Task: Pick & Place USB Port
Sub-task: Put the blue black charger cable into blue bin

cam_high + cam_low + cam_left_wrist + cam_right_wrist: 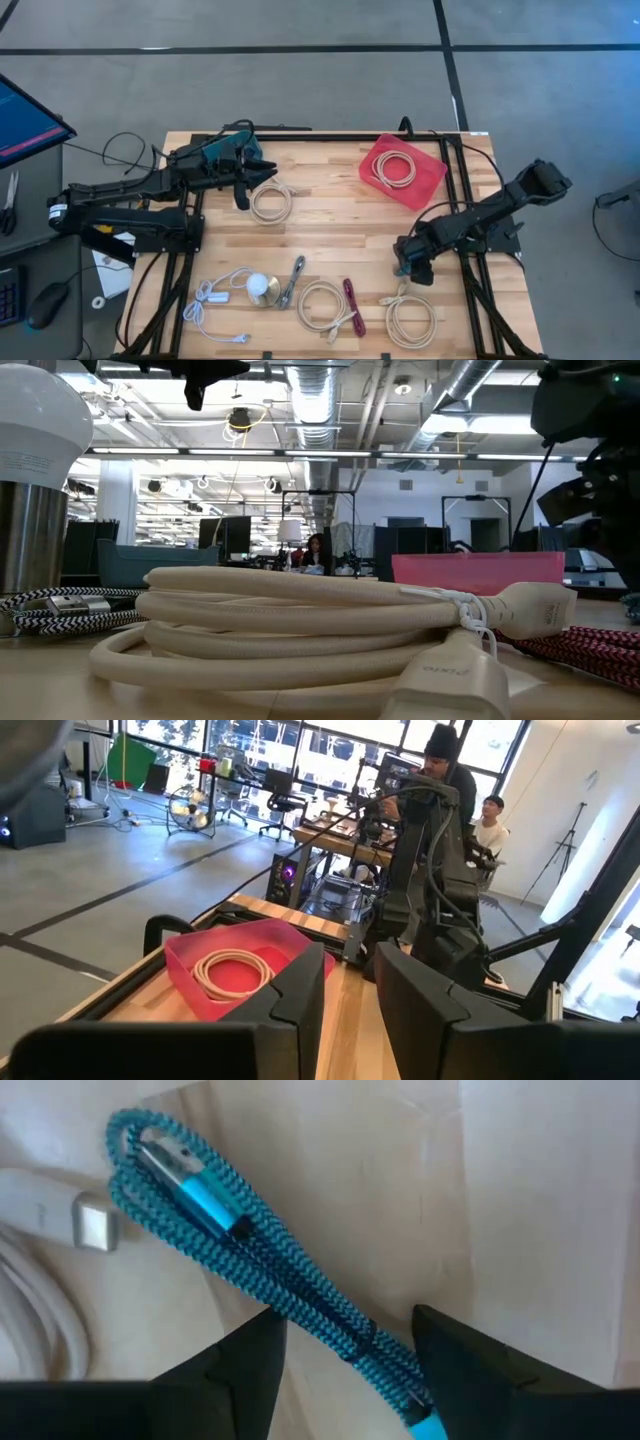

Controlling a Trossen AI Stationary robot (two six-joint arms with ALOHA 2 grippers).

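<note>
Item: blue braided USB cable [290, 1295], lying on the wooden table [330, 235] under the right gripper [405, 268].

Detail: The right gripper is hanging low over the folded cable, its fingers [225, 1370] standing apart on either side of the bundle and closing on it; bare wood is showing on the cable's far side, while a cream cable coil [410, 318] is lying just beside it toward the table's front edge. The pink tray [432, 180], holding another cream coil [396, 168], is sitting well apart from the cable near the back edge, with open board between. The left gripper [262, 172] is waiting raised near the back edge, fingers [300, 995] partly apart and holding nothing.
</note>
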